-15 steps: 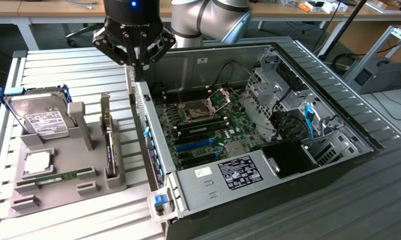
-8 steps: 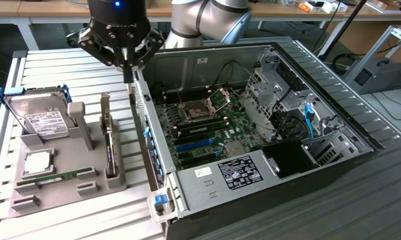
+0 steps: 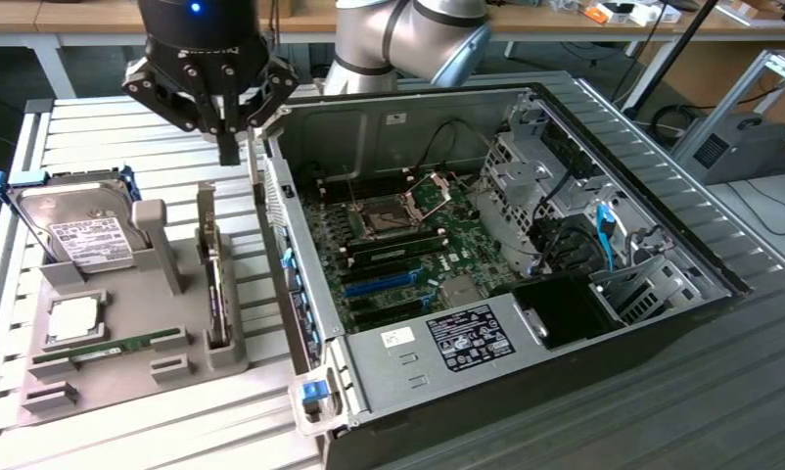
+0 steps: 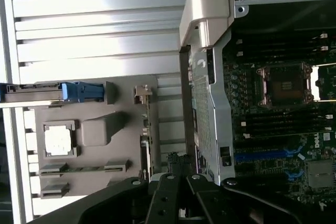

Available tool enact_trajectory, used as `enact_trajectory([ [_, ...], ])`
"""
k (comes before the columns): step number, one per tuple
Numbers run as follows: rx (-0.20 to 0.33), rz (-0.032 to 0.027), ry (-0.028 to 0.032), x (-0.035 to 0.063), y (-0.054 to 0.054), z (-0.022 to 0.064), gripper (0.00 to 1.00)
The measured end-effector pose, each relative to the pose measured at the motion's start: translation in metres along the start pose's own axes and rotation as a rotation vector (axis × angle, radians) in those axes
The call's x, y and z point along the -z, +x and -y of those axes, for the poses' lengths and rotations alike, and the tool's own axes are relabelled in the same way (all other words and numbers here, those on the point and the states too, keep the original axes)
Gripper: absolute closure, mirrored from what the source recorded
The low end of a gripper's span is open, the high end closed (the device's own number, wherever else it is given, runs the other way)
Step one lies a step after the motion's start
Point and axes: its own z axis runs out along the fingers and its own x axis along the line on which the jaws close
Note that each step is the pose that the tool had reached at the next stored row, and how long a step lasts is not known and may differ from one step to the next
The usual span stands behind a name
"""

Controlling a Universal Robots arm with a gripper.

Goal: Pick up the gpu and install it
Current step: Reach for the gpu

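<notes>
Gripper [image 3: 229, 149] [image 4: 177, 177]: black, multi-jointed, on a silver-grey robot arm [image 3: 406, 39]; fingers clenched together, grasping nothing; hangs over the white slatted metal table [image 3: 118, 127], just beside the rear corner edge of the open grey metal computer case [image 3: 366, 127].

Gpu [image 3: 209, 264] [image 4: 148, 145]: thin flat card, green board with black face, silver metal end bracket; stands on its long edge in a slot of the grey plastic fixture tray [image 3: 131, 377], along the tray edge nearest the case; apart from the gripper, whose tips are above and near the card's far end.

Other tray contents: silver hard drive in a blue frame [image 3: 72, 230], propped upright at the far corner; square silver processor chip [image 3: 72, 318]; narrow green RAM stick [image 3: 106, 345], standing on its long edge.

Open room: narrow strip of bare slats between tray and case wall; wider bare slats beyond the tray's far end; green motherboard [image 3: 406, 245] exposed inside the case, its blue expansion slots [image 3: 380, 284] uncovered.
</notes>
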Motion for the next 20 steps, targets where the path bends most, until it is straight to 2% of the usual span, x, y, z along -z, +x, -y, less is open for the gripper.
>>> enact_trajectory([
  [6, 0.000, 0.0000, 0.0000, 0.0006, 0.023, 0.0016, 0.89],
  [9, 0.000, 0.0000, 0.0000, 0.0008, 0.031, 0.0021, 0.89],
  [16, 0.000, 0.0000, 0.0000, 0.0012, 0.046, 0.0033, 0.89],
  [20, 0.000, 0.0000, 0.0000, 0.0013, 0.046, 0.0032, 0.89],
])
